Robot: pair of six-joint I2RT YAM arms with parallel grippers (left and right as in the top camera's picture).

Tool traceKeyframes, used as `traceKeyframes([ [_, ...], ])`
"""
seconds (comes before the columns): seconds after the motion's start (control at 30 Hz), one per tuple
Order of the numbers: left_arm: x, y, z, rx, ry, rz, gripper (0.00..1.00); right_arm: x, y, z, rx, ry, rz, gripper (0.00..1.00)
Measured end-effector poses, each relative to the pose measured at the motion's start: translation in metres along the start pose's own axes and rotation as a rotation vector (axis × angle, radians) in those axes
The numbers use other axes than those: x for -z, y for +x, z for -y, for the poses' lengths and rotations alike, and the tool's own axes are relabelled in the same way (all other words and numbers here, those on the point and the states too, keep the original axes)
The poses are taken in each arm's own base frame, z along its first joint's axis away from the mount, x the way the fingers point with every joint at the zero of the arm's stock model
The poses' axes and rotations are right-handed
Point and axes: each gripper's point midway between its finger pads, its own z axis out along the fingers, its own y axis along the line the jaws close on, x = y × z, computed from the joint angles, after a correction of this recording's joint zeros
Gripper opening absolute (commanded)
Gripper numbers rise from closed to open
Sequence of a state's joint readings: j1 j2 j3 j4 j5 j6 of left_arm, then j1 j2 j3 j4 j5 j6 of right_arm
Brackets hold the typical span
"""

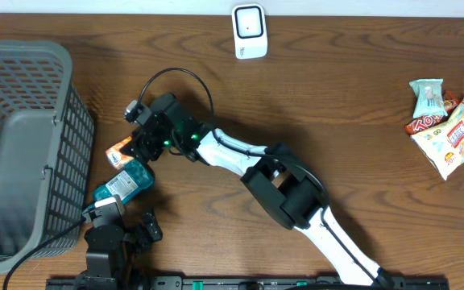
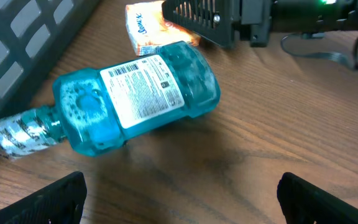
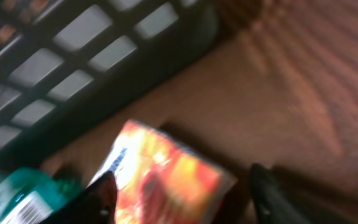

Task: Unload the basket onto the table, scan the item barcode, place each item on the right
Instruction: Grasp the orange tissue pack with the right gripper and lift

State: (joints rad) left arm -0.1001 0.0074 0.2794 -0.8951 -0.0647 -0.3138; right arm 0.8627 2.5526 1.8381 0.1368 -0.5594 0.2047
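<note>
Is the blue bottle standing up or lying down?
Lying down. The blue bottle rests on its side on the table, label facing up, its capped neck pointing toward the basket.

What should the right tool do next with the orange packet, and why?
Probably close the right tool on the orange packet: its fingers straddle the packet, seemingly not gripping yet, and it must be lifted to go into the grey basket beside it.
</note>
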Motion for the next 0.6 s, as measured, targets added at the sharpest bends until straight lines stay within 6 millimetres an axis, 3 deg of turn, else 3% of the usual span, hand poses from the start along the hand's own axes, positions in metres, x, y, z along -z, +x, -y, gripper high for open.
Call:
traceKeyframes([
  [0.2, 0.0, 0.0, 0.0, 0.0, 0.0, 0.0, 0.98, -0.006, 0.003, 0.011, -0.063, 0.015, 0.021, 0.33],
  [0.3, 0.0, 0.0, 0.0, 0.0, 0.0, 0.0, 0.98, -0.007, 0.005, 0.011, -0.077, 0.016, 0.013, 0.15],
  [0.33, 0.0, 0.0, 0.0, 0.0, 0.0, 0.0, 0.98, -0.007, 0.007, 0.011, -0.097, 0.012, 0.006, 0.01],
  [0.6, 0.0, 0.0, 0.0, 0.0, 0.0, 0.0, 0.98, -0.003, 0.008, 0.014, -0.116, 0.003, -0.019, 0.01],
])
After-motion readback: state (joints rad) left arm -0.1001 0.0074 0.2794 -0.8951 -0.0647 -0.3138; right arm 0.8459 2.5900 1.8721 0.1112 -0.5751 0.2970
